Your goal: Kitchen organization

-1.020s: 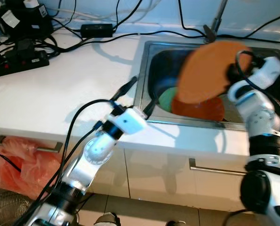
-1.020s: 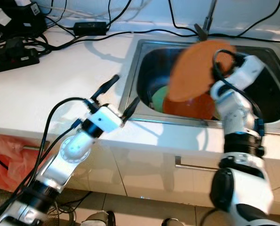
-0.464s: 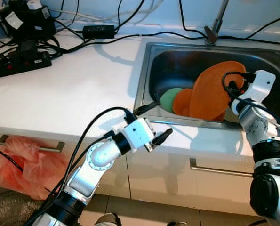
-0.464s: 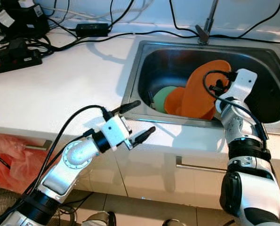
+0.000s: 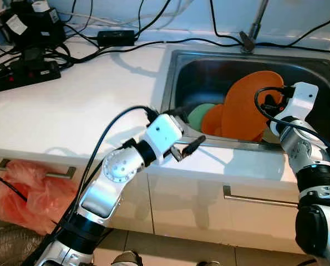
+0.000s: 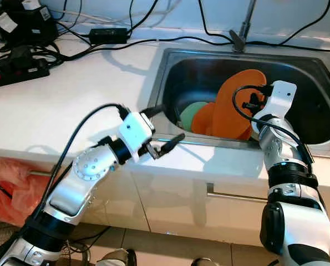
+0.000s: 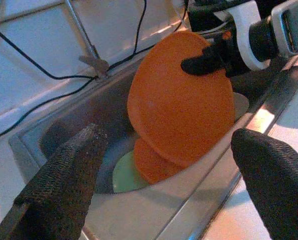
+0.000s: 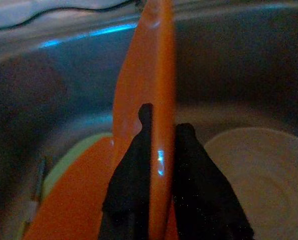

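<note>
A large orange plate (image 5: 247, 105) is held on edge inside the steel sink (image 5: 173, 83), its rim pinched between the two black fingers of the right gripper (image 5: 271, 102), which are clamped on it from either side. In the right wrist view the plate's thin edge is seen running between the fingers (image 8: 131, 172). Beneath and beside the held plate, a smaller orange plate (image 5: 212, 119) is seen lying in the sink, with a green plate (image 5: 197, 114) partly covered by it and a pale plate (image 8: 259, 170) lying on the sink floor at the other side. The left gripper (image 5: 186, 128) is held over the sink's front rim, just beside the white counter (image 5: 81, 105), with its fingers spread well apart and nothing between them. A faucet (image 5: 253, 25) is mounted behind the sink. Black cables and a power strip (image 5: 20, 75) are spread over the far counter. An orange plastic bag (image 5: 26, 191) is seen below the counter at the left.
</note>
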`<state>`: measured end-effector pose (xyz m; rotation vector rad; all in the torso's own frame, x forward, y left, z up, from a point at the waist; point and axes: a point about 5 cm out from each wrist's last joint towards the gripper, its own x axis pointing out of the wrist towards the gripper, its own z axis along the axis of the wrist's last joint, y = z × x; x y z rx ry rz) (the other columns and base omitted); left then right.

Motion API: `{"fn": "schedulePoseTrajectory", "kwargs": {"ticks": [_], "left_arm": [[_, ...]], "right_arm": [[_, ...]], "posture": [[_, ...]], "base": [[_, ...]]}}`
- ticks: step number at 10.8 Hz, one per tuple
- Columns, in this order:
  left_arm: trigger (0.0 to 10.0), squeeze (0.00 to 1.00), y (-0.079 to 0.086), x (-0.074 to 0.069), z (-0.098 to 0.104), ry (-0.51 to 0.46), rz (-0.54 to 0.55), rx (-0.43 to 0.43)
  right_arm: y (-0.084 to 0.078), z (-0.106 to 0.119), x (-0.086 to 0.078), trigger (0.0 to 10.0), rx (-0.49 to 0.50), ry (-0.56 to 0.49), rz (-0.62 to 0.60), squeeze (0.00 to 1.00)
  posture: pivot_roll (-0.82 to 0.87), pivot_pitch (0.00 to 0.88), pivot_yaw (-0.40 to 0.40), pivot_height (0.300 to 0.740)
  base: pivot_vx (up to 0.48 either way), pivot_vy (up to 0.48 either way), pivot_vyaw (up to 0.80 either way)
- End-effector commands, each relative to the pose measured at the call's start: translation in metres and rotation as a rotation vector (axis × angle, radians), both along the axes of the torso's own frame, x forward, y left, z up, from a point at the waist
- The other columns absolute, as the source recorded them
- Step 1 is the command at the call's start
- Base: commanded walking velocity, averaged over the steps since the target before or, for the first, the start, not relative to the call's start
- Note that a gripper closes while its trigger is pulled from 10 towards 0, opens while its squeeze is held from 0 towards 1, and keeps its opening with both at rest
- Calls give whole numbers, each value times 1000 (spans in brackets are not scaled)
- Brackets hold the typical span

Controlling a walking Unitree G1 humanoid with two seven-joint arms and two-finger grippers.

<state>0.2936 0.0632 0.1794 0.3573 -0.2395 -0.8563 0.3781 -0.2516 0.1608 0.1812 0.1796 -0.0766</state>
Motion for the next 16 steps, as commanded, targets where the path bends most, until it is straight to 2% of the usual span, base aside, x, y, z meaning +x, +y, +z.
{"fn": "schedulePoseTrajectory", "kwargs": {"ticks": [1,3,6,8,10,12,16], "left_arm": [[10000,1000,-2,0,7,-4,-14,-10],[10000,1000,-2,-2,6,10,-16,-4],[10000,1000,3,3,11,8,21,-25],[10000,1000,4,4,11,8,28,-15],[10000,1000,4,5,10,7,37,-10],[10000,1000,4,6,9,4,42,-8],[10000,1000,6,11,10,-8,97,0]], "right_arm": [[1,-16,-4,10000,-2,76,19,1000],[3,-18,-5,10000,-3,77,27,1000],[3,-17,-4,10000,-5,80,24,1000],[-12,-9,-5,10000,-76,45,-71,1000],[-26,11,-4,10000,-143,-44,-165,1000],[-31,20,-4,10000,-183,-89,-184,1000],[-43,29,-7,10000,-190,-123,-221,1000]], "posture": [[96,90,32,740],[96,91,35,740],[97,91,36,740],[96,87,37,740],[94,85,37,740],[88,79,32,740],[92,75,31,740]], "base": [[0,0,0],[0,0,0],[0,0,0],[0,0,0],[0,0,0],[0,0,0],[0,0,0]]}}
